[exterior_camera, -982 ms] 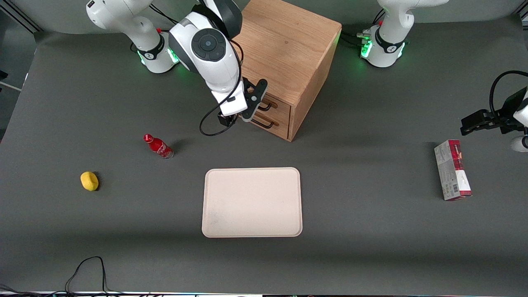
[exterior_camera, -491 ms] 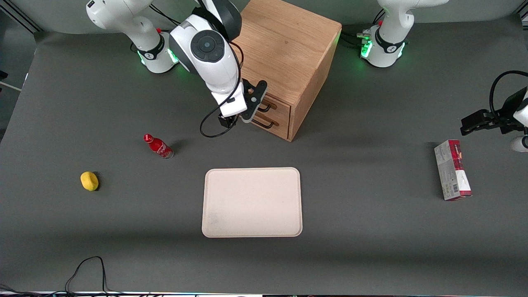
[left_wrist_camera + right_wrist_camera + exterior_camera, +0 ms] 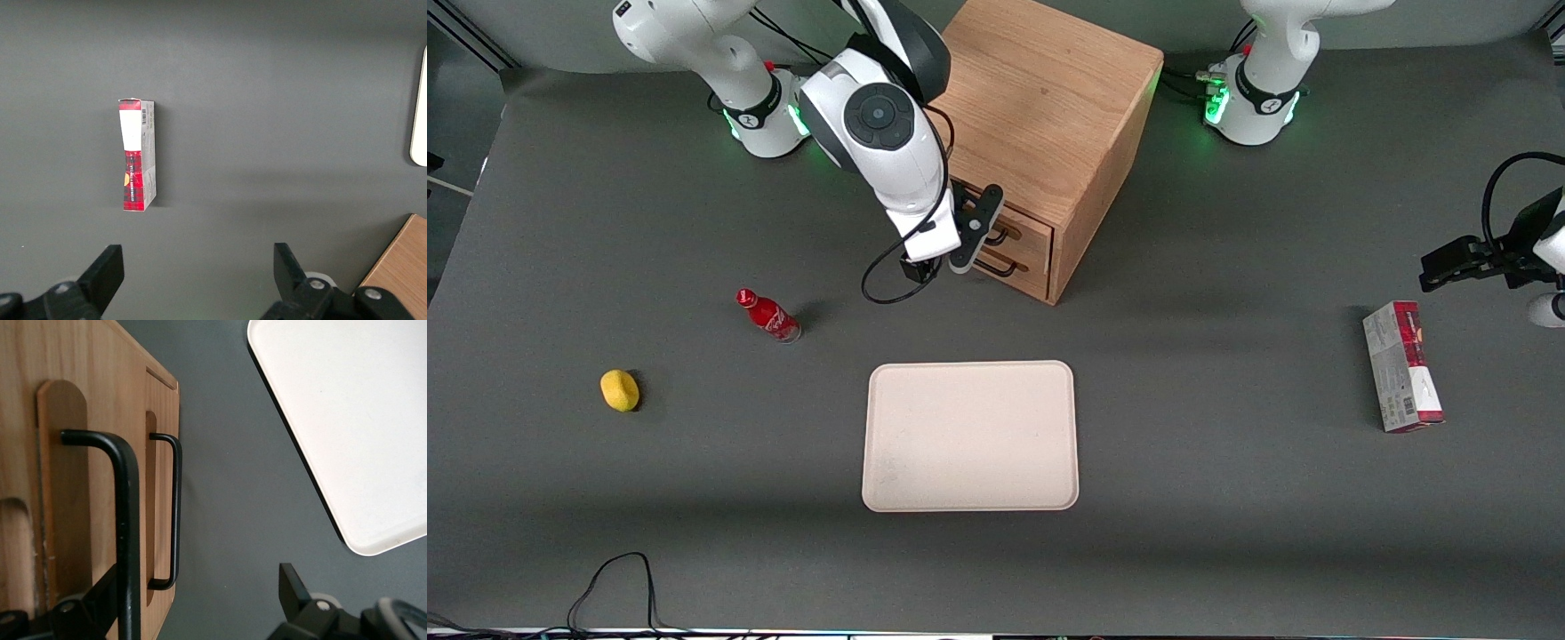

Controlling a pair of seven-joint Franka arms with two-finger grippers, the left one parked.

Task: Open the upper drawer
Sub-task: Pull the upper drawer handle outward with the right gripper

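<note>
Over the last second the right arm's wrist swung down and a little toward the front camera, and the gripper (image 3: 971, 235) dropped along the face of the oak cabinet (image 3: 1049, 98). It now hung right in front of the drawers, where before it had sat slightly higher. Nothing else on the table had moved.

The upper drawer (image 3: 1024, 233) was still shut, its wood front flush with the cabinet and with the bottom drawer (image 3: 1021, 263) beneath it. So the change was all approach and no pull yet.

In the right wrist view the claw was spread wide. The upper drawer's black wire handle (image 3: 128, 520) ran down between the two fingers, just beside one of them and well apart from the other. I could not tell whether that nearer finger (image 3: 100, 603) was already touching the bar. The bottom drawer's handle (image 3: 175, 507) showed thinner and farther from the camera, also between the two fingers. The cream tray (image 3: 347, 420) lay on the table nearer the front camera than the cabinet.

My reading was that the alignment step was about finished. The right handle was bracketed, so the next move called for pressing the fingers onto that bar and drawing straight out from the cabinet front. The risk I saw was the off-centre bracket, since closing could nudge the handle sideways before both pads bit.
</note>
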